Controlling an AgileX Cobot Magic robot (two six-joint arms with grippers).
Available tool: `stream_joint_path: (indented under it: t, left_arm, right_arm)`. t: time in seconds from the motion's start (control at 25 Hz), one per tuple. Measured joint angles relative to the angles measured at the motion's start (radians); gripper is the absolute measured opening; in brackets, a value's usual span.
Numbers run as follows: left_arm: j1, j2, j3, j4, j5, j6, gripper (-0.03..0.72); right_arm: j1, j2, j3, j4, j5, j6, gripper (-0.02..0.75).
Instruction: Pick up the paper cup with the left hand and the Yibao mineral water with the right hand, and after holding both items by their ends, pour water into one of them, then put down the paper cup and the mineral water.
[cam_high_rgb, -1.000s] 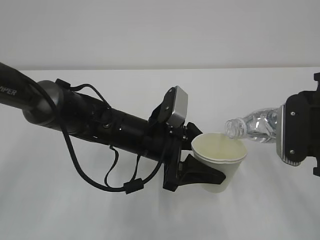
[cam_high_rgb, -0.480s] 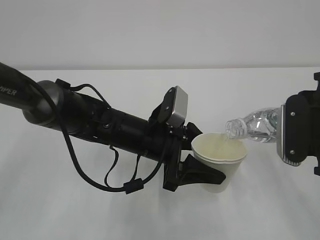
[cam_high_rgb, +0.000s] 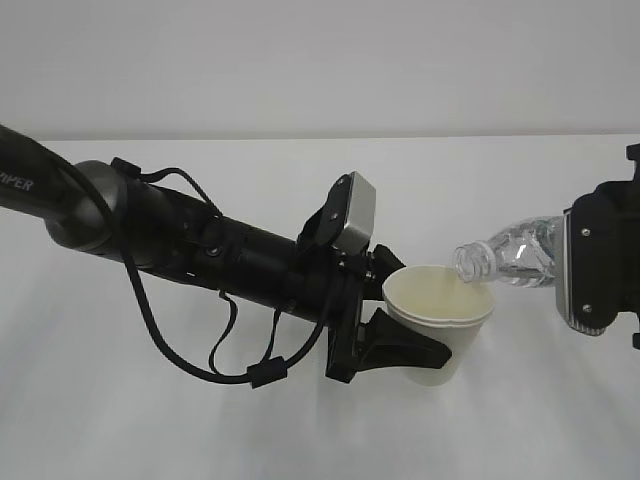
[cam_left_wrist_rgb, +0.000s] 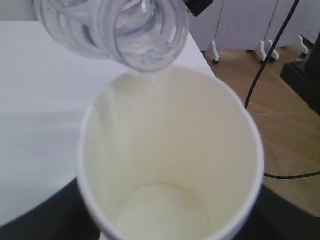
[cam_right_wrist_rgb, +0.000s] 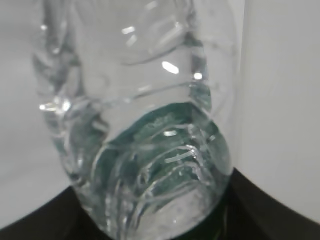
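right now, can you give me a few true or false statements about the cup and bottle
1. The paper cup is held off the table by the left hand. True.
2. The Yibao mineral water stands upright. False: it lies tipped nearly sideways, its mouth over the cup's rim.
3. The bottle's mouth has no cap. True.
4. The cup is brim-full. False: the left wrist view shows its inside wall bare down to the bottom.
5. The right hand grips the bottle by its neck. False: it holds the base end.
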Motion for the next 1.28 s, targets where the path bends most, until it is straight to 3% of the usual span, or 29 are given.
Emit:
stream_joint_path:
  t: [1.28]
  left_arm:
    - [0.000,0.000,0.000,0.000,0.000,0.000,0.481]
  right_arm:
    - [0.000,0.000,0.000,-0.006,0.010,0.004,0.432]
